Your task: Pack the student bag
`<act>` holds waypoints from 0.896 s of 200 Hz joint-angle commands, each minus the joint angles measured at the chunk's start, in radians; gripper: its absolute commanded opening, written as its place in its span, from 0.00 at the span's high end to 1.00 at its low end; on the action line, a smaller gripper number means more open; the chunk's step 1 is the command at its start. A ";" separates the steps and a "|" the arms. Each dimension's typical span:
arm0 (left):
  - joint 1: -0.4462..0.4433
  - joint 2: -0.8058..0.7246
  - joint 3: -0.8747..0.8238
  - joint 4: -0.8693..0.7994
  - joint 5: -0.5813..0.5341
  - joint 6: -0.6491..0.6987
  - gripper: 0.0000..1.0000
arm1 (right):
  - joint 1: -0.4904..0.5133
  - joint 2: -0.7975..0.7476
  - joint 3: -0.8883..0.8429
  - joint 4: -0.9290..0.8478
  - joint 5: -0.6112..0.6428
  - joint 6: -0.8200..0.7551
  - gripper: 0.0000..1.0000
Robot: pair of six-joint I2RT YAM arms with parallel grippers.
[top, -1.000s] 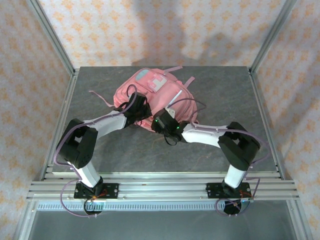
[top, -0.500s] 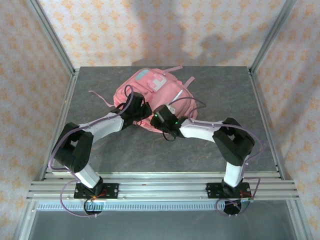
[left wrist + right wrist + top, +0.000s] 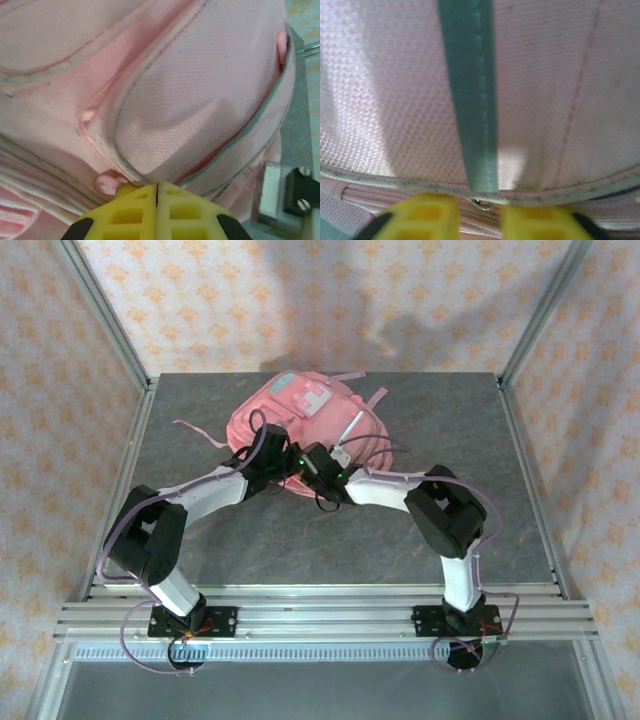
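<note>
The pink student bag (image 3: 300,415) lies at the back middle of the table, its light blue and white patch (image 3: 305,395) facing up. My left gripper (image 3: 283,462) is at the bag's near edge. Its yellow fingers (image 3: 135,210) are shut tight against a piped seam, beside a pink zip pull (image 3: 106,183). I cannot tell whether fabric is pinched between them. My right gripper (image 3: 312,462) sits right next to it. Its fingertips (image 3: 430,215) stand apart on either side of a small metal ring (image 3: 482,203), under a teal strip (image 3: 470,100) on the bag (image 3: 395,90).
Loose pink straps trail off the bag to the left (image 3: 200,432) and to the back right (image 3: 375,400). Bare grey tabletop (image 3: 460,420) surrounds the bag inside the aluminium frame posts (image 3: 105,330). Metal hardware (image 3: 280,200) sits at the lower right of the left wrist view.
The right arm has shifted slightly back and down, its gripper still beside the left one at the bag's near edge. The bag has shifted slightly back. The left gripper stayed put.
</note>
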 commanded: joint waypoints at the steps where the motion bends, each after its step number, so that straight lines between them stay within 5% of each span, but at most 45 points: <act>1: -0.013 -0.002 0.006 0.008 0.058 0.003 1.00 | -0.014 0.011 0.006 0.031 0.058 0.025 0.96; 26: 0.001 -0.004 0.006 0.008 0.060 0.007 1.00 | -0.014 -0.023 -0.009 0.018 0.087 -0.011 0.93; 50: 0.013 -0.004 0.015 -0.014 0.044 0.015 1.00 | -0.014 -0.029 -0.002 0.014 0.087 -0.044 0.67; 69: 0.024 -0.016 0.007 -0.012 0.039 0.010 1.00 | -0.016 0.005 0.041 -0.034 0.095 -0.057 0.59; 157: 0.070 -0.067 -0.044 -0.018 0.021 -0.001 1.00 | -0.045 0.026 0.030 0.143 0.056 -0.058 0.55; 179: 0.078 -0.076 -0.050 -0.023 0.020 0.000 1.00 | -0.048 0.086 0.140 -0.012 0.091 -0.054 0.69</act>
